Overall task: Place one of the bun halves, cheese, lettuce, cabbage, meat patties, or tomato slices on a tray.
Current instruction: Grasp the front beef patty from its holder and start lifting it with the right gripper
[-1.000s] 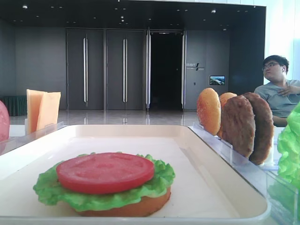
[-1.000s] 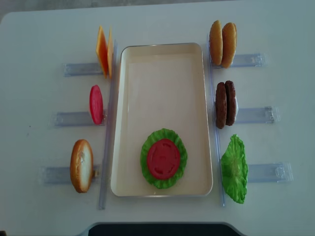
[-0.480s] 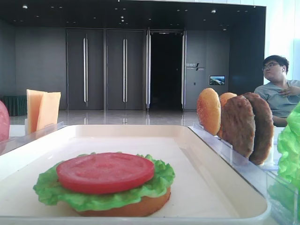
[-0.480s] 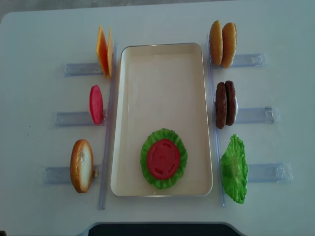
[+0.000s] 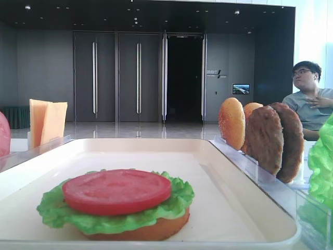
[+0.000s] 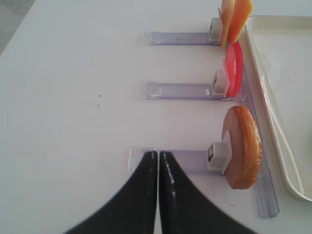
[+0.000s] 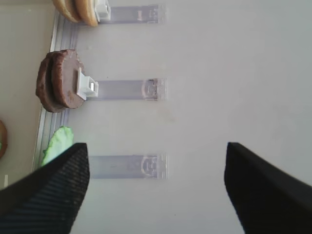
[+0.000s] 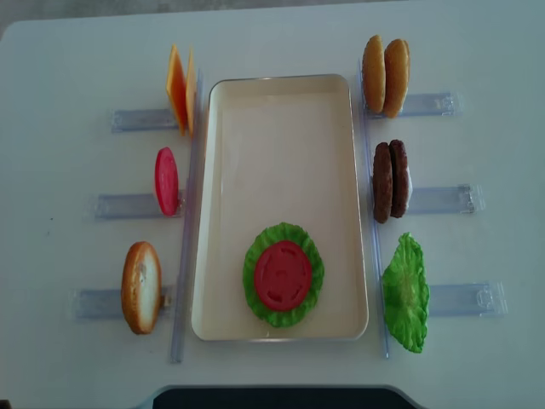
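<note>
On the cream tray (image 8: 281, 83) lies a stack: bun half (image 5: 156, 230), lettuce (image 8: 300, 243), tomato slice (image 8: 282, 274) on top. Standing on edge right of the tray are two bun halves (image 8: 384, 75), two meat patties (image 8: 389, 181) and a lettuce leaf (image 8: 405, 294). To its left stand cheese (image 8: 179, 89), a tomato slice (image 8: 166, 181) and a bun half (image 8: 140, 286). Cabbage is out of view. My right gripper (image 7: 156, 146) is open and empty above bare table, right of the patties (image 7: 58, 80). My left gripper (image 6: 157, 154) is shut and empty, left of the bun half (image 6: 241, 146).
Clear plastic racks (image 8: 451, 300) stick out from both sides of the tray, with long clear rails (image 8: 186, 256) along its edges. A dark object shows at the middle of the table's front. A seated person (image 5: 309, 99) is in the background at the right.
</note>
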`<state>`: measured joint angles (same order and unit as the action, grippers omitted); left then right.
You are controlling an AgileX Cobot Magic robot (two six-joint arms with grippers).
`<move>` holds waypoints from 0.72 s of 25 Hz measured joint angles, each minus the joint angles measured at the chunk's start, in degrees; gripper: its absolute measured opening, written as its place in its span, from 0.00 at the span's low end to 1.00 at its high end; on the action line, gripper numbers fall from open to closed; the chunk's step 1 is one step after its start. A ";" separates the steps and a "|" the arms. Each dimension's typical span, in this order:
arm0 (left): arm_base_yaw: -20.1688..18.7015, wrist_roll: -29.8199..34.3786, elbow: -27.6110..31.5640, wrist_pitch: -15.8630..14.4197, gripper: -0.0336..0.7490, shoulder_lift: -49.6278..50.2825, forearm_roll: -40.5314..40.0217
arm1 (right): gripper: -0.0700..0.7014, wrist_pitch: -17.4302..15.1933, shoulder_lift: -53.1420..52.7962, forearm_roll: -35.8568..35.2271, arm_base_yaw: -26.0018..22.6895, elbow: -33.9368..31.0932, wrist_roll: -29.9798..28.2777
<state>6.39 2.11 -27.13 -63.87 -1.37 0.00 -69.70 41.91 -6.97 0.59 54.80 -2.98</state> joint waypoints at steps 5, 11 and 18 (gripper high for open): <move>0.00 0.00 0.00 0.00 0.03 0.00 0.00 | 0.79 -0.05 4.28 1.83 0.00 0.46 1.48; 0.00 0.00 0.00 0.00 0.03 0.00 0.00 | 0.79 -0.16 8.98 5.46 0.00 0.54 4.29; 0.00 0.00 0.00 0.00 0.03 0.00 0.00 | 0.79 -0.35 11.72 5.21 0.00 2.89 5.22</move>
<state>6.39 2.11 -27.13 -63.87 -1.37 0.00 -70.04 53.63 -1.75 0.59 57.68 2.24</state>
